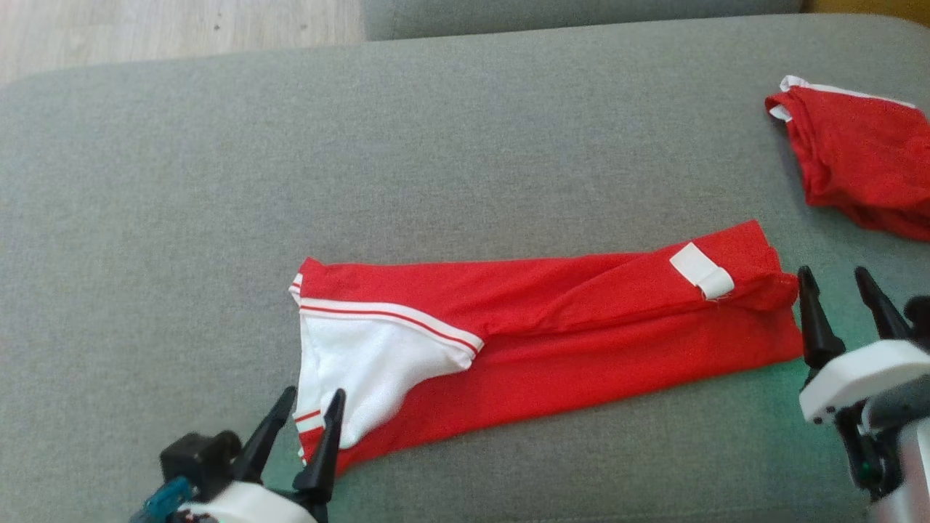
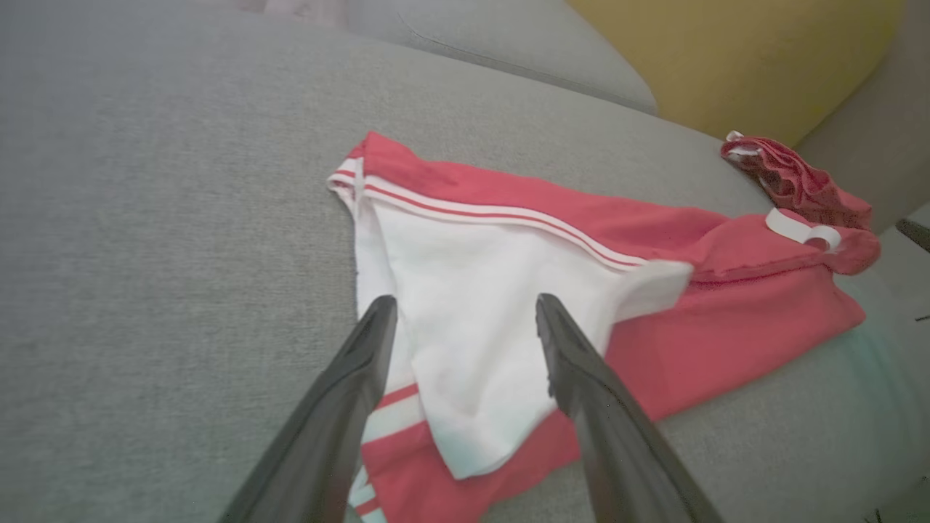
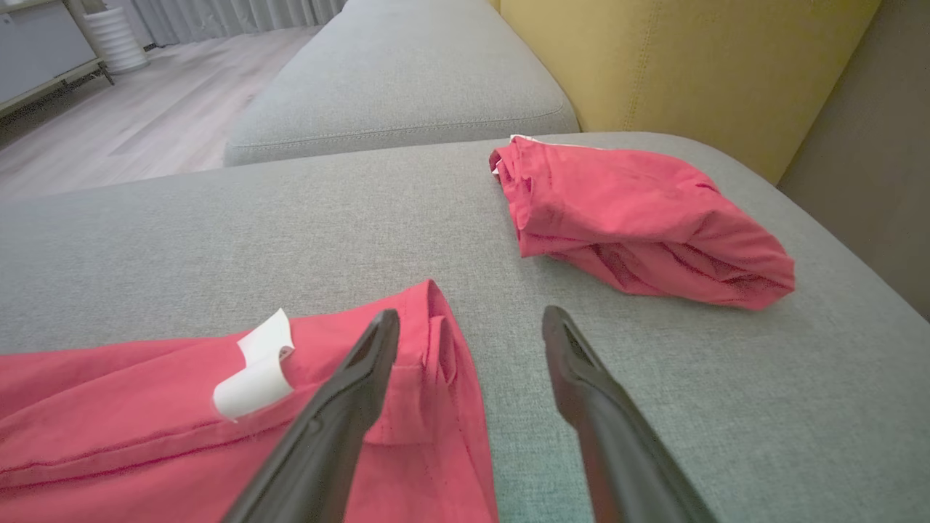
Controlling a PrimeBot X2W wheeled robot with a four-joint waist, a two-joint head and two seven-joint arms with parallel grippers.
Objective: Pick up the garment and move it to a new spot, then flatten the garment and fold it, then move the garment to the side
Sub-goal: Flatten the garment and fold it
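Observation:
A red garment (image 1: 581, 319) with a white striped panel (image 1: 363, 363) lies folded lengthwise into a long strip across the grey cushion (image 1: 182, 218). A white tag (image 1: 701, 271) sticks out near its right end. My left gripper (image 1: 314, 401) is open at the strip's near left corner, fingers straddling the white panel (image 2: 472, 349). My right gripper (image 1: 835, 280) is open just past the strip's right end, with its left finger over the red hem (image 3: 436, 363) and nothing between the fingers. The same tag (image 3: 254, 367) curls up in the right wrist view.
A second red garment (image 1: 864, 171) lies bunched at the cushion's far right, also seen as a folded heap (image 3: 639, 218). A yellow backrest (image 3: 690, 65) rises behind it. Another grey cushion (image 3: 407, 80) and wood floor (image 1: 145, 33) lie beyond.

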